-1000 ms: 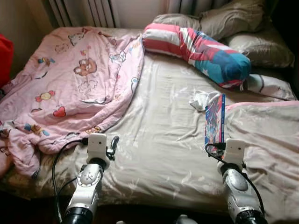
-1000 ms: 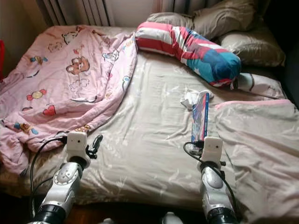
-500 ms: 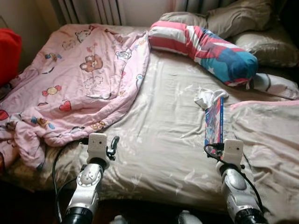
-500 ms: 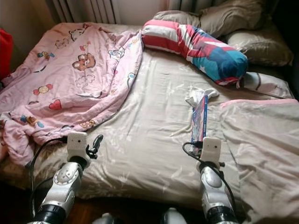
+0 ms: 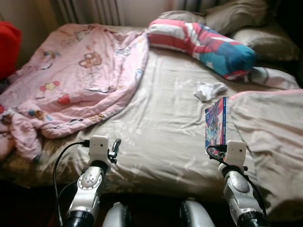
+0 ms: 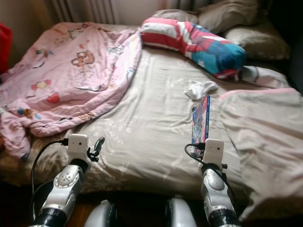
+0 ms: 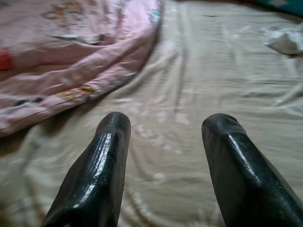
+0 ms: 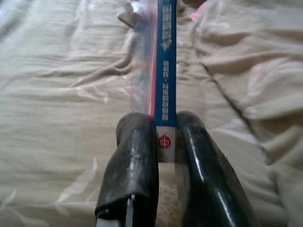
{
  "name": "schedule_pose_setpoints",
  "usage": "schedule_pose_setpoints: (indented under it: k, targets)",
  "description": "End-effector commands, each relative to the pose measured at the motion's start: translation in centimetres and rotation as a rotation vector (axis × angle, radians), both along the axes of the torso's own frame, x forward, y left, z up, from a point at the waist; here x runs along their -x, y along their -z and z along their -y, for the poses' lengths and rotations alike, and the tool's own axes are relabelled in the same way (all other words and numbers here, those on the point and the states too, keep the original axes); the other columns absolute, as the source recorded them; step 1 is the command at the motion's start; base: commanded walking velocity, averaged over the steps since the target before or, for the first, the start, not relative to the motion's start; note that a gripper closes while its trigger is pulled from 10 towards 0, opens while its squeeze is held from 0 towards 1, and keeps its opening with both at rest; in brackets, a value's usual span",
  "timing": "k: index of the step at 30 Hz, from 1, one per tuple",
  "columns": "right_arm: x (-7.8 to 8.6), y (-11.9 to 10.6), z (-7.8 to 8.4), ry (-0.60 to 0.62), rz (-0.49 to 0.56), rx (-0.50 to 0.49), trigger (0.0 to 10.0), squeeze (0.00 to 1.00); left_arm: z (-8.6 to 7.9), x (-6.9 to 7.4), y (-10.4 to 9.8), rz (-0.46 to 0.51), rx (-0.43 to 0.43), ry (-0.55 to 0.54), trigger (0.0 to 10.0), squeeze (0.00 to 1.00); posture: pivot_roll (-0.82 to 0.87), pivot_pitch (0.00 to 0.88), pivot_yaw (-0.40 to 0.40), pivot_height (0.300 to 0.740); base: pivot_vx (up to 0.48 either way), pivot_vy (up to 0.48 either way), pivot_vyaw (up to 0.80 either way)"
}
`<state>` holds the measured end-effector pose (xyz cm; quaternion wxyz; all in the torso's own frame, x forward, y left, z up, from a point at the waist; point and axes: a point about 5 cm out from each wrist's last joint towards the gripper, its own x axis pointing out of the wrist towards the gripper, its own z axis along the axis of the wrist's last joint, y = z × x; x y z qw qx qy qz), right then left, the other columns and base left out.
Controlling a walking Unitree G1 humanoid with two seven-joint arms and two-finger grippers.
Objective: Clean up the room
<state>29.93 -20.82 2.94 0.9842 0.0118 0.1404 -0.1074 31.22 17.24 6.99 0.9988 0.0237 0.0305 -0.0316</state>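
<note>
Book [image 5: 216, 124] now lifted clear, clamped in right pincer [image 8: 163, 142]; left pincer [image 7: 163, 137] spread, empty.

Head views are softly blurred throughout, so the cartoon prints on the pink quilt [image 5: 75, 80] lose their detail. The red object [image 5: 9, 49] at far left is cut by the picture's edge; its kind cannot be told. The beige pillows [image 5: 246, 21] at far right run past the top edge. The white housing hides the right gripper [image 8: 164, 142] fingertips in the head views; the book's spine lettering is too small to read. The crumpled white item [image 5: 208, 90] is too indistinct to identify
</note>
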Motion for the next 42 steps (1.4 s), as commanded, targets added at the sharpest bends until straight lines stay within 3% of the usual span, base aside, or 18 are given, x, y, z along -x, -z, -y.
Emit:
schedule_pose_setpoints:
  k: [1, 20, 27, 42]
  targets:
    - [-0.8, -1.0, -0.4, -0.01, 0.048, -0.01, 10.0, 0.0, -0.6, 0.5, 0.7, -0.035, 0.009, -0.019, 10.0, 0.0, -0.1, 0.15, 0.014, 0.645, 0.0, 0.0, -0.55]
    - [-1.0, -1.2, -0.9, -0.056, 0.066, 0.0, 10.0, 0.0, -0.5, 0.3, 0.6, -0.033, 0.016, -0.013, 10.0, 0.0, -0.1, 0.164, 0.014, 0.645, 0.0, 0.0, -0.03]
    - [-1.0, -1.2, -1.4, -0.106, 0.057, 0.053, 10.0, 0.0, -0.4, 0.3, 0.6, -0.033, 0.019, -0.012, 10.0, 0.0, -0.1, 0.164, 0.013, 0.645, 0.241, 0.0, 0.2]
    - [-0.9, -1.0, -0.7, -0.044, 0.042, 0.021, 10.0, 0.0, -0.6, 0.6, 0.8, -0.036, 0.014, -0.016, 10.0, 0.0, -0.1, 0.15, 0.013, 0.645, 0.247, 0.0, 0.07]
